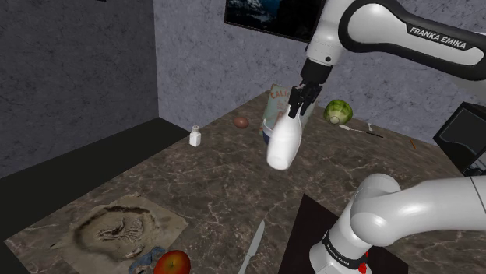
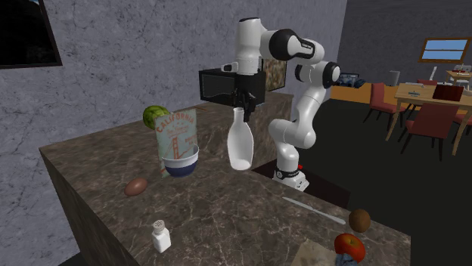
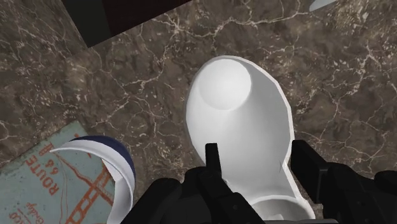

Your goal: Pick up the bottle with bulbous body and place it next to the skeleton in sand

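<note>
White bottle (image 1: 282, 145), narrow neck, bulbous base, neck clasped by gripper (image 1: 296, 109).

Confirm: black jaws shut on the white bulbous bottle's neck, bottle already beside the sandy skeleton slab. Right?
Wrong on place. The jaws do clasp the white bulbous bottle, but the shoulder view shows it far from the sandy skeleton slab, across the dark marbled counter.

Arm (image 1: 405, 35): arching high, wrist pointing downward.
Gripper (image 1: 297, 109): 2 fingers (image 3: 212, 164) clasping white bottle (image 1: 283, 145) at its neck, aloft.
</note>
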Robot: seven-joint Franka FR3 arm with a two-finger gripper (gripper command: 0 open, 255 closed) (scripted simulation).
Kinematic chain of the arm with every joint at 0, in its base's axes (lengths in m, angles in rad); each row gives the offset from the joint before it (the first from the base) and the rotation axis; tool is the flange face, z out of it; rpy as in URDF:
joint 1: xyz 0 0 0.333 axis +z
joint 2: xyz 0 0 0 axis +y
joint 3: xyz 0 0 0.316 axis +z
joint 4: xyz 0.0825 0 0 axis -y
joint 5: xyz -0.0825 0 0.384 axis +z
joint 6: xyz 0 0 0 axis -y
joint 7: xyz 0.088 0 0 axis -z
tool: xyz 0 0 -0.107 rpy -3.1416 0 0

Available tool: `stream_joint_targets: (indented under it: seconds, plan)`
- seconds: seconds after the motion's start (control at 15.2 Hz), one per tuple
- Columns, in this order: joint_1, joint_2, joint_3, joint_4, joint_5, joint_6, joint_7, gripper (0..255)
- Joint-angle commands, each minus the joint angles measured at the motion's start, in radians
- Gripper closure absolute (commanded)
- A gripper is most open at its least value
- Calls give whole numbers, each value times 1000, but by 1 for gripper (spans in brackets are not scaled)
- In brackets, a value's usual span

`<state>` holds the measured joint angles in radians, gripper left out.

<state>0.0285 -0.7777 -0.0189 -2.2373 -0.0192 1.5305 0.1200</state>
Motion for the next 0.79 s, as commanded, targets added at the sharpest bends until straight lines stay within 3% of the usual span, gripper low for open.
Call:
stream_joint_targets:
  seconds: [0.0,0.73]
  plan:
    - [0,10,-1,36,-1,-26,-2,255]
    - [1,82,0,240,1,-158,-3,255]
